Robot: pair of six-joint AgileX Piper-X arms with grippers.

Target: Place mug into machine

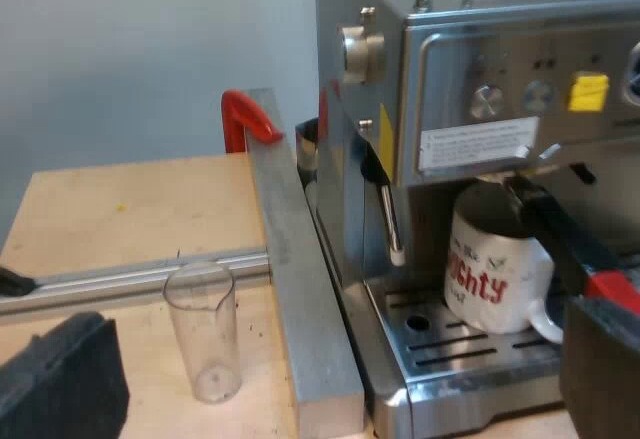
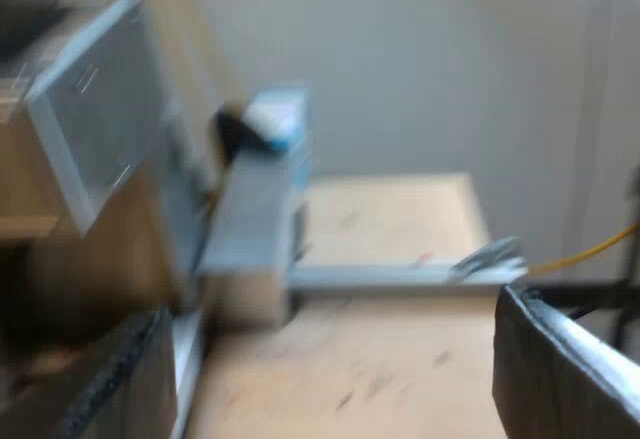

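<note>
A white mug (image 1: 495, 279) with red lettering stands upright on the drip tray (image 1: 450, 357) of the steel espresso machine (image 1: 500, 79). It sits right under the metal holder, whose dark handle (image 1: 560, 239) juts out from the machine's front and ends in red. My left gripper (image 1: 335, 364) is open and holds nothing, a short way back from the machine, with one finger (image 1: 60, 384) near the measuring glass and the other close to the handle's red end. My right gripper (image 2: 335, 374) is open too, empty, over a bare wooden tabletop (image 2: 400, 359).
An empty measuring glass (image 1: 203, 331) stands upright on the wooden board beside a grey metal rail (image 1: 300, 289) that runs along the machine's side. A red hook (image 1: 245, 119) sits at the rail's far end. In the blurred right wrist view, a blue-topped object (image 2: 275, 119) rests on a metal rail.
</note>
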